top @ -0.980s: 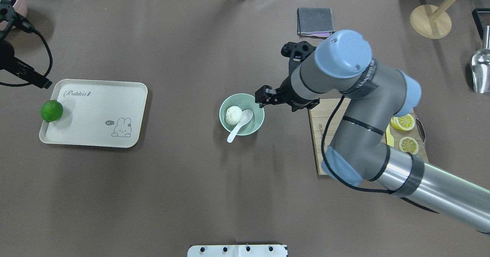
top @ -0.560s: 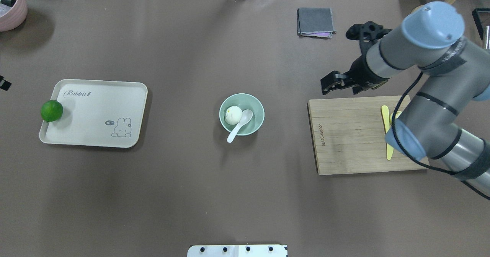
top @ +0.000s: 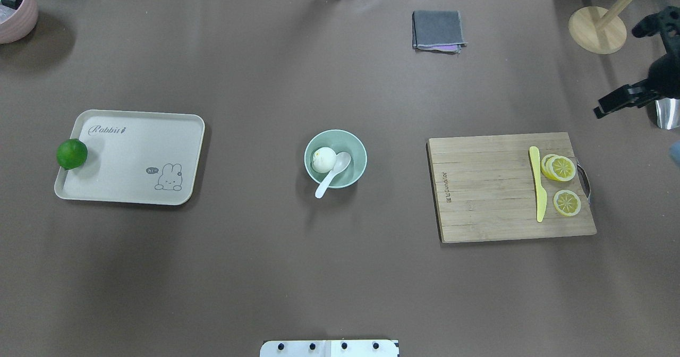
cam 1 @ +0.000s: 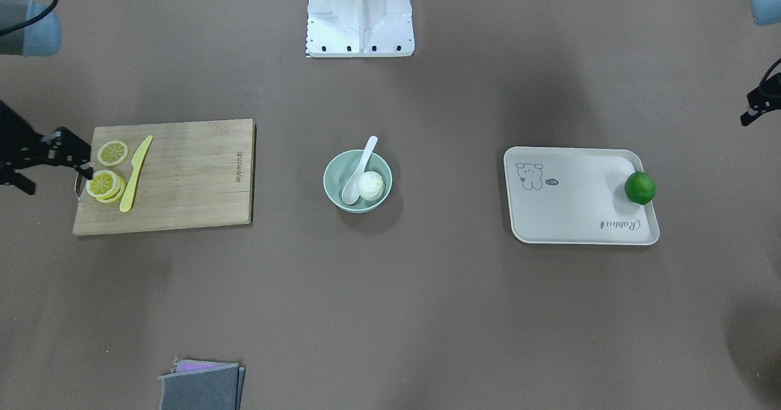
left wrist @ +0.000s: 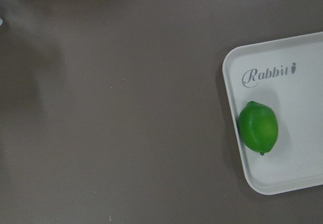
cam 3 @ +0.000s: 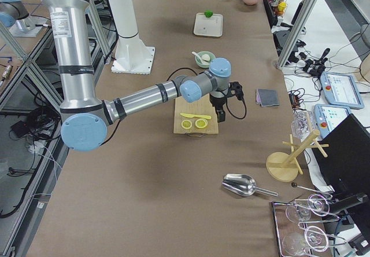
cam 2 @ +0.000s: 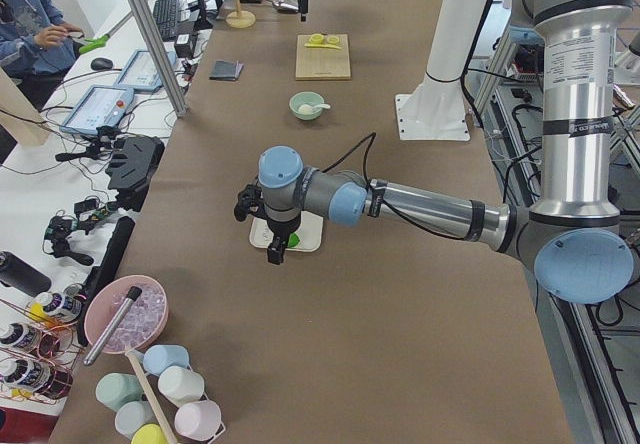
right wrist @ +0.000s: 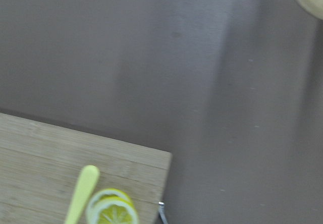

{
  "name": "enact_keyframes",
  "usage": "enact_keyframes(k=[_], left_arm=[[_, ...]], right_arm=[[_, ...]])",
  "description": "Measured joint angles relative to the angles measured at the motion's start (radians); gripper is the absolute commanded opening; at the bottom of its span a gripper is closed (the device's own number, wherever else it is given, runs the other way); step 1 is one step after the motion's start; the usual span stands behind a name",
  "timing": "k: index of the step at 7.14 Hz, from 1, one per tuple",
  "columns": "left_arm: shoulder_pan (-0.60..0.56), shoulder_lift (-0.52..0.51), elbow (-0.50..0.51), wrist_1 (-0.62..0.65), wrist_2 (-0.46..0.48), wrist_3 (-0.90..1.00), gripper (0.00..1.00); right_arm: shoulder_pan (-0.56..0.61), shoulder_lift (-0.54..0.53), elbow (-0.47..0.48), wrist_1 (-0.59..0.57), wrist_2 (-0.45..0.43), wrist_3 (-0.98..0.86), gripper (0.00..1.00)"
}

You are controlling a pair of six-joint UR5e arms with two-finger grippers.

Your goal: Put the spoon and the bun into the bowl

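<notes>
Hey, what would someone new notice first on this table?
The mint bowl at the table's centre, holding the bun and the spoon, its handle over the rim. Then the green lime at the edge of the tray on the robot's left, and lemon slices on the board on its right.

Lime [top: 71, 154] sits in the tray [top: 138, 171] against its rim; cutting board [top: 483, 197] carries lemon slices [top: 566, 202] and a yellow knife [top: 538, 187] — grey cloth [top: 438, 30] well apart.
</notes>
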Motion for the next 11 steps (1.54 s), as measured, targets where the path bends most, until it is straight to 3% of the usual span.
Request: enact_keyframes(k=[2,5,9,11], left_arm=[[-0.010,0.003,0.017,0.006,-0.005,-0.005,0.98],[-0.010,-0.008,0.033,0.007,-0.001,-0.004,0.98],[-0.075,0.004,0.051,0.005,-0.010,0.000,0.98],[-0.089,0.040,0.020,0.004,-0.012,0.000,0.98]], right_arm=[[0.131,-0.050,-0.060,-0.020,0.025,-0.211,1.00],[0.233,-0.123,-0.080,-0.015,0.035,-0.314,1.00],[0.252,-0.147,-0.079,0.005,0.136,-0.325,1.00],[0.253,-0.197,-0.078,0.115,0.138,-0.327,1.00]])
